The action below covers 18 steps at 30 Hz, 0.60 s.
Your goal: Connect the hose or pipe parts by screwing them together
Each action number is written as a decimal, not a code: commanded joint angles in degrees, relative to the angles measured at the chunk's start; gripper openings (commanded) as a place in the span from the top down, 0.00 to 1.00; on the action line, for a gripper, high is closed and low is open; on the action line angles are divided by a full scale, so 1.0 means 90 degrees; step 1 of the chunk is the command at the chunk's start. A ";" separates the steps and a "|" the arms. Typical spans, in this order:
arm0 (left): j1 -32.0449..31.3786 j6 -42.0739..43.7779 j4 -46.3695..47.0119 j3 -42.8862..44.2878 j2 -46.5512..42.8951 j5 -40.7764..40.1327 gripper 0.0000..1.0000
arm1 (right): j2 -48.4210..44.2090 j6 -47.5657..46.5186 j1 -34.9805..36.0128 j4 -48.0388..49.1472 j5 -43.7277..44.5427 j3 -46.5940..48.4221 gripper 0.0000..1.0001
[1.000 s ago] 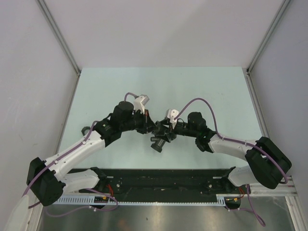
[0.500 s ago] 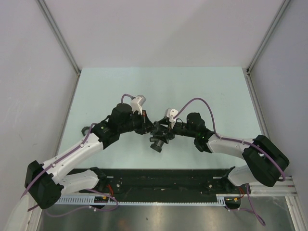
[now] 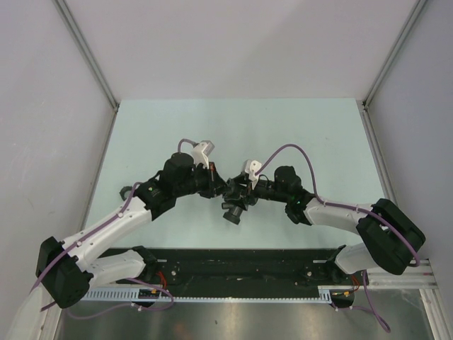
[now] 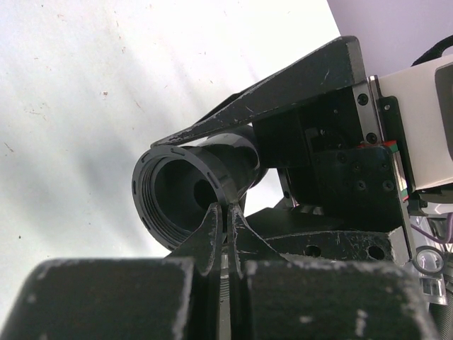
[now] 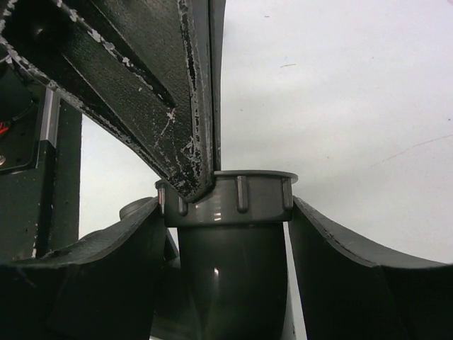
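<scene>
A dark grey pipe fitting (image 3: 231, 211) hangs above the table's middle, between both grippers. In the left wrist view its threaded round mouth (image 4: 145, 205) faces the camera. My left gripper (image 4: 226, 211) is shut, and its tips pinch the mouth's rim. In the right wrist view the fitting (image 5: 233, 269) ends in a ribbed collar (image 5: 241, 195). My right gripper (image 5: 226, 205) is closed on that collar, one finger touching each side. A left gripper finger (image 5: 177, 127) reaches down onto the collar's rim. From above, the left gripper (image 3: 223, 191) and right gripper (image 3: 238, 193) meet tip to tip.
The pale green table (image 3: 297, 134) is walled by grey panels at the back and on both sides. A black rail (image 3: 233, 262) with the arm bases runs along the near edge. Purple cables (image 3: 297, 150) loop over both wrists.
The left wrist has shifted slightly to the left. The fitting stays in the same spot between the two grippers.
</scene>
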 commanded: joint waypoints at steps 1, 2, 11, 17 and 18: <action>-0.0059 -0.0136 0.0340 0.0060 -0.0156 0.0086 1.00 | 0.0046 -0.0231 0.0044 0.0171 -0.0168 0.0221 0.58; -0.0059 -0.0116 0.0331 0.0090 -0.0165 0.0076 0.98 | 0.0017 -0.0299 0.0044 0.0123 -0.0178 0.0231 0.65; 0.0174 -0.0077 0.0175 0.0441 -0.0487 0.0017 0.14 | -0.1242 -0.1100 -0.0512 -0.1008 -0.1232 0.0221 0.69; 0.0848 -0.0145 -0.0293 0.0861 -0.0926 0.0242 0.02 | -0.2180 -0.1179 -0.0805 -0.1460 -0.1808 0.0212 0.70; 0.0936 -0.0184 -0.0304 0.0852 -0.0976 0.0339 0.02 | -0.2268 -0.1130 -0.0815 -0.1431 -0.1886 0.0202 0.70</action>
